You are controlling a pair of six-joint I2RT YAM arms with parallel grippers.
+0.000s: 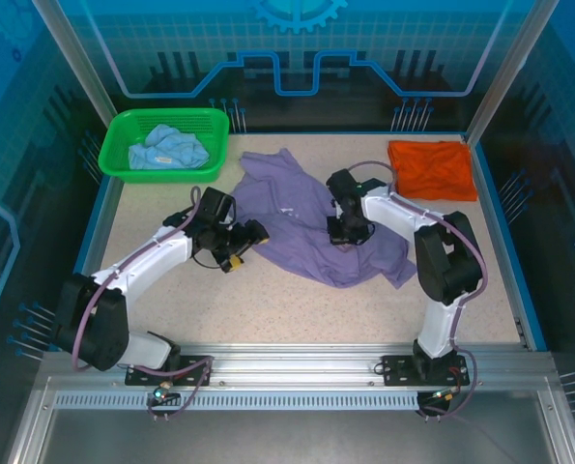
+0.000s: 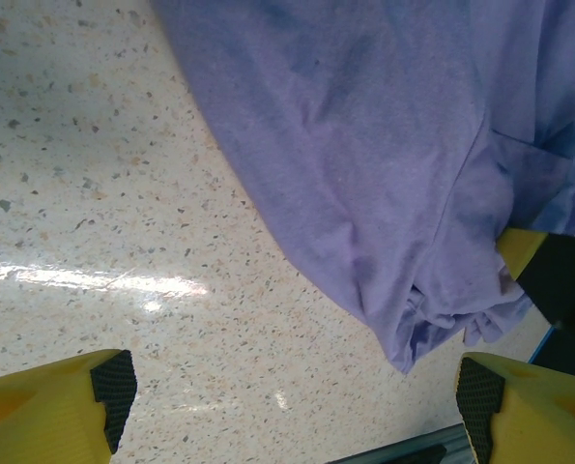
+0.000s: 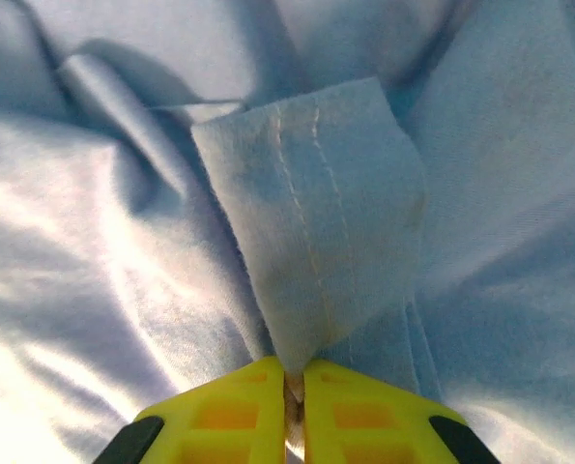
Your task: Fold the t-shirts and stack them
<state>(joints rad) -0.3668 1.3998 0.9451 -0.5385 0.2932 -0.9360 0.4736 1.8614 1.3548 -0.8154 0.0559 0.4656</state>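
At the middle of the speckled table (image 1: 171,319), the large lavender t-shirt (image 1: 297,208) lies crumpled and unfolded between the two arms. We see the right gripper (image 3: 295,382) clamped shut on a double-stitched hem (image 3: 316,251) of that shirt, with a flap of cloth standing up from between its yellow jaws. The left gripper (image 2: 287,411) hovers over bare tabletop just beside the shirt's bunched left edge, its fingers spread wide with nothing between them. At the far right corner the orange t-shirt (image 1: 432,169) lies as a flat folded rectangle, well apart from the work. At the far left the light blue t-shirt (image 1: 171,147) sits rumpled in a green basket (image 1: 123,126).

We judge the step in hand to be taking hold of the lavender shirt so it can be spread flat; the fold itself is not yet begun. With one shirt looking folded, one in work and one waiting, we put the task at roughly its first third. As we read it, the next move calls for the left gripper to close on a matching edge. Both arms would then draw apart so the cloth opens without twisting. The pinch is thin, so a gentle pull seems wise. We cannot tell which part of the garment the hem belongs to.
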